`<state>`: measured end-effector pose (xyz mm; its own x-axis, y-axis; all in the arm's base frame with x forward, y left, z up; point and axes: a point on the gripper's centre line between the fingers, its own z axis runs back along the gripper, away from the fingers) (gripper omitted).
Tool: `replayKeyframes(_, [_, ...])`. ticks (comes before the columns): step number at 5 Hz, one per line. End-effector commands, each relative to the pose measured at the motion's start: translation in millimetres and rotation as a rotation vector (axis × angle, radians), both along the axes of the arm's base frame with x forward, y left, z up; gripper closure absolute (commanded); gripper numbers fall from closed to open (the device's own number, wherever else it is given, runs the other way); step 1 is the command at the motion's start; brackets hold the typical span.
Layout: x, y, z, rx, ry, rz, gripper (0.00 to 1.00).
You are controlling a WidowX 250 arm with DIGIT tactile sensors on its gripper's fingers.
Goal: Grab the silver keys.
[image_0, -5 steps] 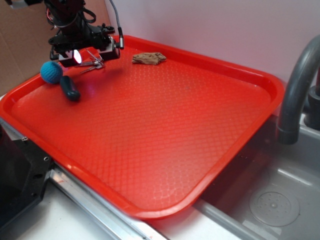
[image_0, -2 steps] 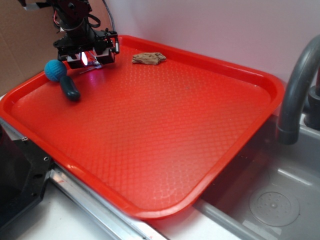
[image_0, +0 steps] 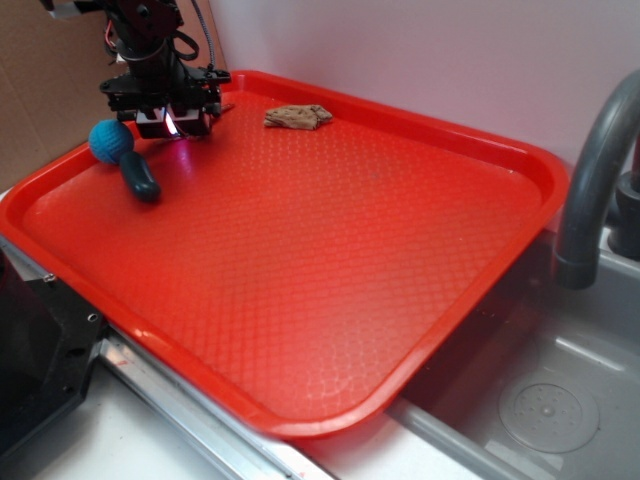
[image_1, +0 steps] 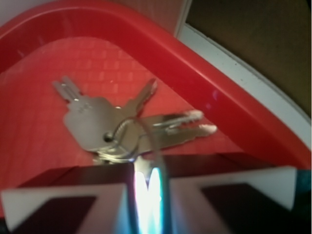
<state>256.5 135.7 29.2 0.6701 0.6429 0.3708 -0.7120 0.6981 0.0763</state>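
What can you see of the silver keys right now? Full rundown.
The silver keys are a small bunch of flat, grey, metallic-looking keys on a wire ring, blades fanned out in several directions. They lie flat on the red tray, in its corner close to the raised rim. The pincer sits directly over them, its bright strip at the ring. In the exterior view the pincer hides most of them. A grip cannot be confirmed.

My tray (image_0: 330,250) is bright red with a fine diamond grid pressed into it, and the keys (image_1: 105,127) on it are plain grey-silver. Beside my black claw (image_0: 172,118) sit a blue ball (image_0: 110,141), a dark green pickle (image_0: 141,181) and a brown rag (image_0: 297,117). The faucet (image_0: 590,190) is grey.
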Motion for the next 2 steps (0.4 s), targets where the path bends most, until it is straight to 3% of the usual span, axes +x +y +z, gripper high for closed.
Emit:
replayKeyframes(1, [-8.5, -47.5, 114.4, 0.021, -0.001, -0.169, 1.0])
replayKeyframes(2, [-16.5, -88.1, 151.2, -0.057, 0.098, -0.334, 1.0])
